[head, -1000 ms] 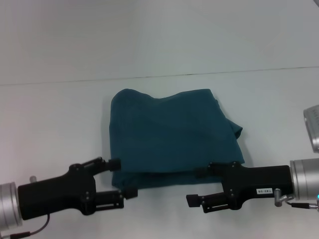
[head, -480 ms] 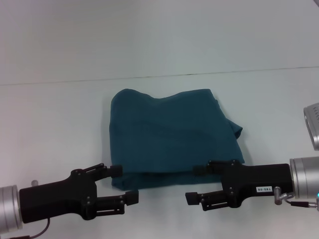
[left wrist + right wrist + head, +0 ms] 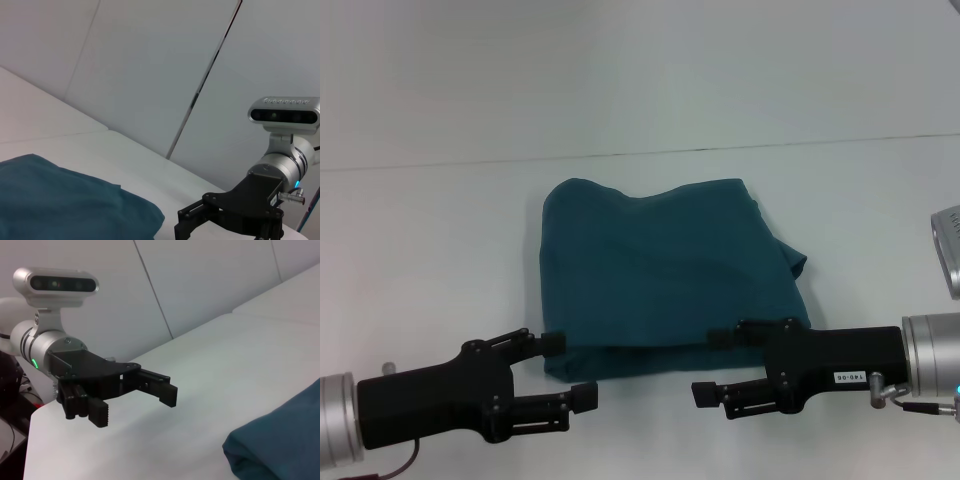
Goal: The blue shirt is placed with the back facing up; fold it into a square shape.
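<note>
The blue shirt (image 3: 665, 275) is already down to a compact, roughly square bundle sitting mid-worktop (image 3: 430, 230), plain side up, no lettering showing. It's not a crisp square though: the far edge dips in the middle and a bit of fabric pokes out at the right side, so I'd call the folding basically done with maybe some tidying left.

Both arms sit at the near edge of the bundle, one at each near corner, which makes sense if they just worked that hem together. The left pincer (image 3: 568, 370) has its fingers spread, the upper one right by the near-left corner, the lower one out over bare worktop, gripping nothing. The right pincer (image 3: 715, 365) mirrors it at the near-right corner, also spread and empty, upper finger hovering above the shirt's near edge.

The right wrist view shows the left pincer (image 3: 135, 400) hanging wide open, clear of the cloth.
</note>
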`<state>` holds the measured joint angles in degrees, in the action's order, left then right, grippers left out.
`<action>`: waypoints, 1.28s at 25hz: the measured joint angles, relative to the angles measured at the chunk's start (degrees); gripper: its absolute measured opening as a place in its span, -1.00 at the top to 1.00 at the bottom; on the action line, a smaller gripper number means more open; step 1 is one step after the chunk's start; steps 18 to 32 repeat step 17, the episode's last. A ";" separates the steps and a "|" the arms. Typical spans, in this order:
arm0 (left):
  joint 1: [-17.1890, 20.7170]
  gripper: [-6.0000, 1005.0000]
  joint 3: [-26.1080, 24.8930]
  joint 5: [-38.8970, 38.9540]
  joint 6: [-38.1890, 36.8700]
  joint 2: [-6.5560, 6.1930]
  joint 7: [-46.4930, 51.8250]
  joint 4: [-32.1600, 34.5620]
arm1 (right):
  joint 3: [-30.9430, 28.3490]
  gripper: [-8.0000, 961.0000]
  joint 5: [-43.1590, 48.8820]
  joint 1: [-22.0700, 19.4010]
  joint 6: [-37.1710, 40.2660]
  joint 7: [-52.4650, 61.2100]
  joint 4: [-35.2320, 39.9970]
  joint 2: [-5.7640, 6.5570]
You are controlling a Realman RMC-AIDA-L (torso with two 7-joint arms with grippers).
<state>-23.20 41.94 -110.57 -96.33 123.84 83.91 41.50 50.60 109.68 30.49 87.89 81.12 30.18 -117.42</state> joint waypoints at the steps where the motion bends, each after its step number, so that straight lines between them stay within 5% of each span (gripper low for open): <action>1: 0.00 -0.86 -0.03 0.00 0.00 0.00 -0.01 0.00 | -0.02 -0.96 0.00 0.02 0.00 0.00 0.01 0.00; 32: -0.14 -0.86 -0.37 0.05 0.00 -0.09 -0.06 0.13 | -0.17 -0.96 -0.06 0.27 -0.22 0.00 0.09 -0.06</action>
